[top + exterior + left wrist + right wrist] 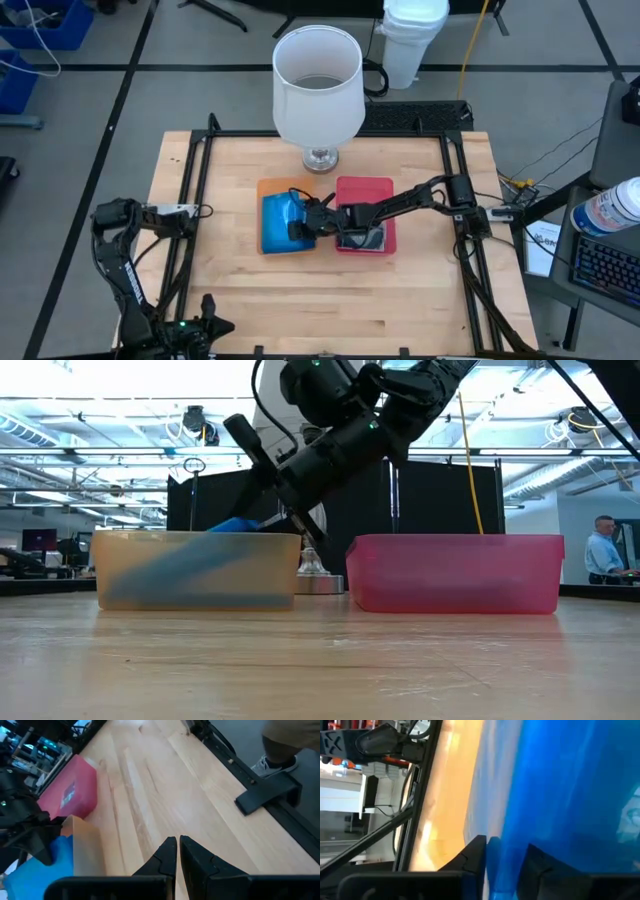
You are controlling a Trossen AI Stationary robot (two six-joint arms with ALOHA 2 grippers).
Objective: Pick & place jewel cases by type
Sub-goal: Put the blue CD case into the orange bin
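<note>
While over orange tray [272,187], right gripper [303,222] fingers straddle blue jewel case [284,224], grip uncertain.

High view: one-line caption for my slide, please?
Right gripper places a blue jewel case in the orange tray; left gripper waits aside.

Light is bright and even, coming from ceiling strips seen in the low view. Shadows on the table [250,290] are soft. The right wrist view is fairly clear, with a blue case [560,795] filling its right half. The left wrist view stays fairly sharp.
</note>
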